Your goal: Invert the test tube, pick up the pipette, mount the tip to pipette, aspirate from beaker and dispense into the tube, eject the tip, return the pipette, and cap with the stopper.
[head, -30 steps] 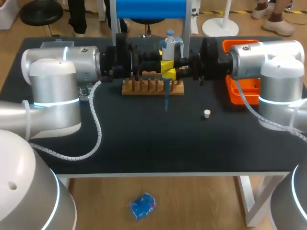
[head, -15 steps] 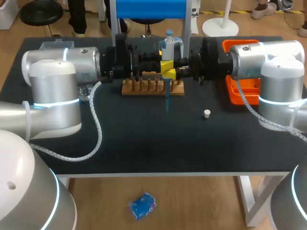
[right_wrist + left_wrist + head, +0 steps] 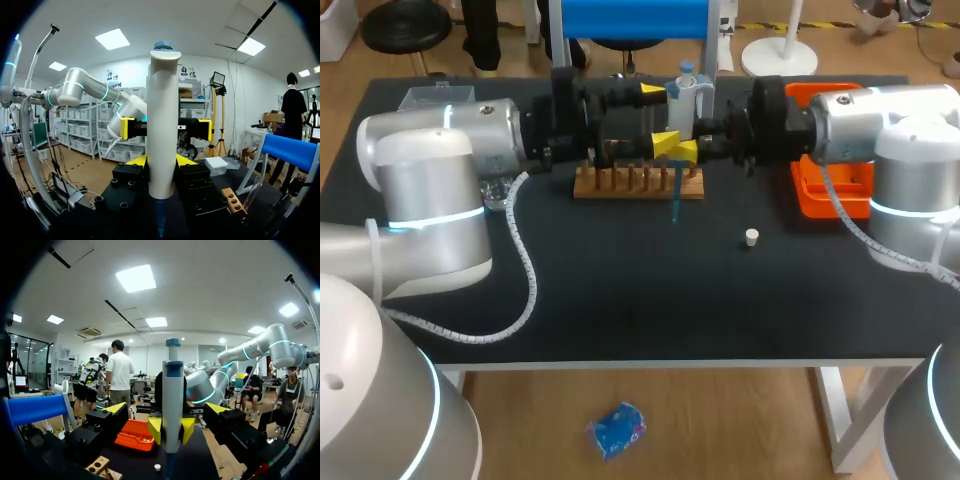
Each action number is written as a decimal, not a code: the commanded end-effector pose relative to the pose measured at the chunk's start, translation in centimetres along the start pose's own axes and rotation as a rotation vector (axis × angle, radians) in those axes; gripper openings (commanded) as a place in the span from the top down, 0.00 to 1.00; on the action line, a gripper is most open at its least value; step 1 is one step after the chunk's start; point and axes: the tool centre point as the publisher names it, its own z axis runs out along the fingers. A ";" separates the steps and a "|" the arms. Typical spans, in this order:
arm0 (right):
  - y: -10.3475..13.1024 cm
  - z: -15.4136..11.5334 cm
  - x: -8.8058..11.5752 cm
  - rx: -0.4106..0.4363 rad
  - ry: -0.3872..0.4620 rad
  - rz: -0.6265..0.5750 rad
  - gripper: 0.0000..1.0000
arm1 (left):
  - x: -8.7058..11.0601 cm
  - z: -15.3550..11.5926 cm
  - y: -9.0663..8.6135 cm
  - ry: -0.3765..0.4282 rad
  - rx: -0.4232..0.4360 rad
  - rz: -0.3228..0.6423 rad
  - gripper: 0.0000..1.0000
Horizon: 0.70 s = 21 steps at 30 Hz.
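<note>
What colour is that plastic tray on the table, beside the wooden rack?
The tray is bright orange; the left wrist view shows it best.

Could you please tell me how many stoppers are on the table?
1. The stopper lies on the bare table, in front of the gap between the wooden rack and the orange tray. Others may be hidden.

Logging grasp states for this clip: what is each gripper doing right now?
Left gripper: open, holding nothing.
Right gripper: shut on the pipette.
</note>
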 end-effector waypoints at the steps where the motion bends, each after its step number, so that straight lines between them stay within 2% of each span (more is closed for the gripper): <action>1: 0.9 -2.7 0.3 0.005 0.011 -0.006 1.00 | 0.1 0.0 0.0 -0.007 0.002 0.001 0.00; 15: 1.9 -9.7 0.0 -0.031 -0.009 0.022 1.00 | 0.1 0.0 0.0 -0.007 0.002 0.001 0.00; 21: 2.3 -12.7 -0.5 -0.002 -0.050 0.018 1.00 | 0.1 0.0 0.0 -0.007 0.002 0.001 0.00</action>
